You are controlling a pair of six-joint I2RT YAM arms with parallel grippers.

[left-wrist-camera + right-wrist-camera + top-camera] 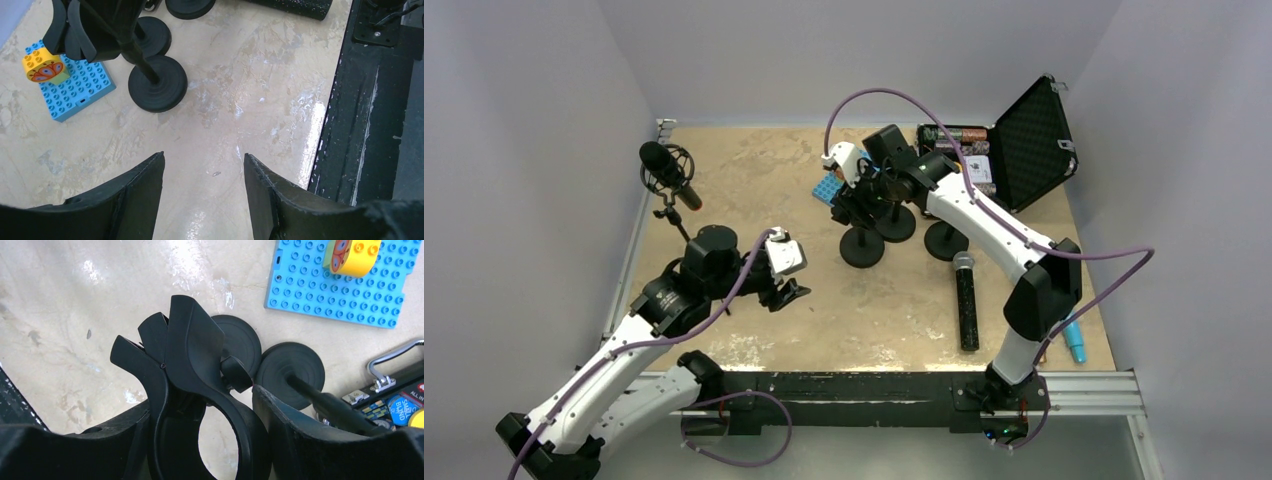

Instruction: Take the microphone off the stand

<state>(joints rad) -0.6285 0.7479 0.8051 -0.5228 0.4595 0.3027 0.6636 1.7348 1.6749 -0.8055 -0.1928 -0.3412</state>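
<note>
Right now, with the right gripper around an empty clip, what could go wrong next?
The right gripper clamps the clip while three stand bases crowd together; tugging could topple a neighbouring stand. The handheld microphone lies loose beside the right arm, so a retreating arm might roll it toward the near edge of the table.

Lab: tabletop [874,300] inside white walls [534,120]

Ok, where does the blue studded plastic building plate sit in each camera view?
Top external: the blue studded plastic building plate is at upper centre, partly hidden.
Left wrist: upper left, with a yellow round brick on its corner.
Right wrist: top right, again with the brick on it.
Shared landmark: the round black stand bases next to the plate.
</note>
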